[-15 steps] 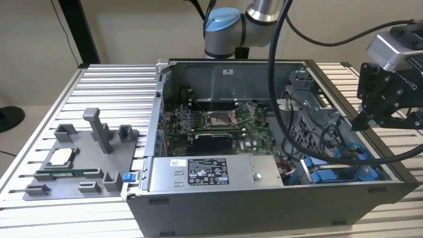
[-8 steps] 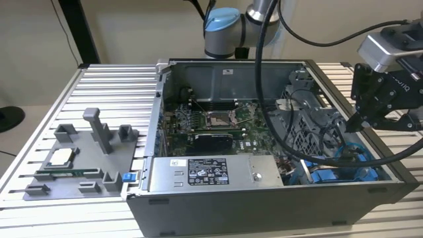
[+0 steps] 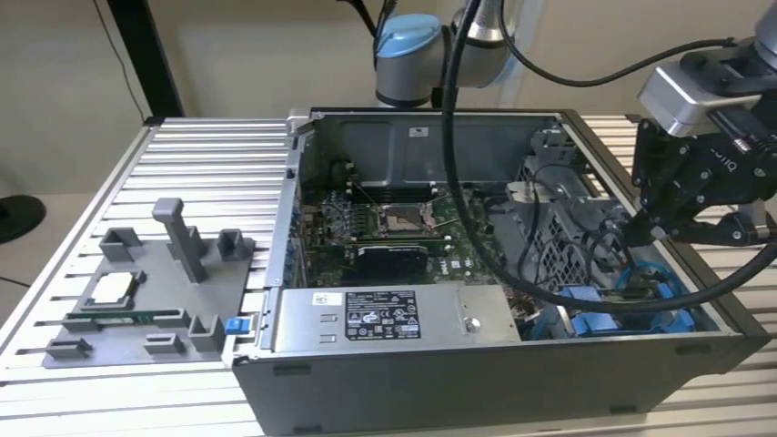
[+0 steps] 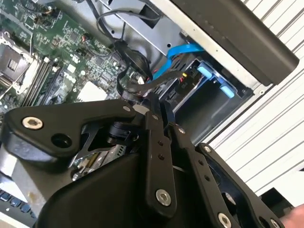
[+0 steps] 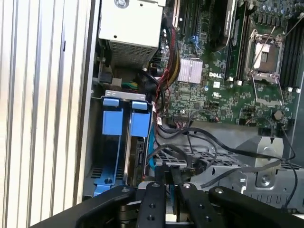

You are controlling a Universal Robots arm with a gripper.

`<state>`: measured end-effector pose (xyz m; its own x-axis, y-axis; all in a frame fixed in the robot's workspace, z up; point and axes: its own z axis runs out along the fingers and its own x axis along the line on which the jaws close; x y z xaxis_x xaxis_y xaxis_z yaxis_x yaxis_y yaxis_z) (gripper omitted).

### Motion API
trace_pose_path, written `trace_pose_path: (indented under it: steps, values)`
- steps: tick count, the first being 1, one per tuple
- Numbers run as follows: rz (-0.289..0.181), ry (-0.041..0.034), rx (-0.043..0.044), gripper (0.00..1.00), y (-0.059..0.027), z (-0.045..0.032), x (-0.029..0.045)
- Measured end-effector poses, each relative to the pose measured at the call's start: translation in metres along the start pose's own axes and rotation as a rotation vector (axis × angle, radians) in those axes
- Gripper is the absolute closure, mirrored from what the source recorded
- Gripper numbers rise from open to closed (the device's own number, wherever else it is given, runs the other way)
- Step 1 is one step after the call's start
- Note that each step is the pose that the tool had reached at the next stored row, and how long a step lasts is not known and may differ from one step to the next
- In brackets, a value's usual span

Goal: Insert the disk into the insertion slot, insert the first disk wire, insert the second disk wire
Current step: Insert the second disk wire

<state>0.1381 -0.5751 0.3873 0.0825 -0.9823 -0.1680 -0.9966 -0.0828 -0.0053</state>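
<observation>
The disk [image 5: 139, 124], in its blue caddy, stands inside the drive bay [image 3: 613, 314] at the case's front corner on the exterior view's right. Its silver body is mostly hidden. My gripper [image 3: 641, 235] hangs just above that bay. In both wrist views its fingers [image 5: 154, 202] are pressed close around a black wire connector [image 5: 172, 175], which hovers beside the disk's rear end. A blue flat wire [image 5: 150, 154] curves down next to the disk and also shows as the blue wire [image 4: 183, 51] running to the bay.
The open computer case [image 3: 486, 364] lies on a ribbed aluminium table [image 3: 206, 164]. A grey power-supply box [image 3: 377, 319] sits along its front wall. Loose black cables [image 5: 204, 142] cross the metal bracket near the gripper. A grey parts fixture [image 3: 146, 291] stands at the exterior view's left.
</observation>
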Motion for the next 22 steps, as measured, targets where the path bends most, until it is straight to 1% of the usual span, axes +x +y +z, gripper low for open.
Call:
trace_pose_path:
  steps: [1,2,9,22]
  values:
    - [0.0,0.0001,0.0,1.0,0.0037,-0.0001,0.0005]
    - [0.0,0.0001,-0.0001,1.0,0.0052,-0.0002,0.0007]
    - [0.0,0.0001,-0.0001,1.0,0.0126,-0.0002,0.0016]
    - [-0.001,0.0001,0.0008,1.0,0.0135,0.0002,0.0017]
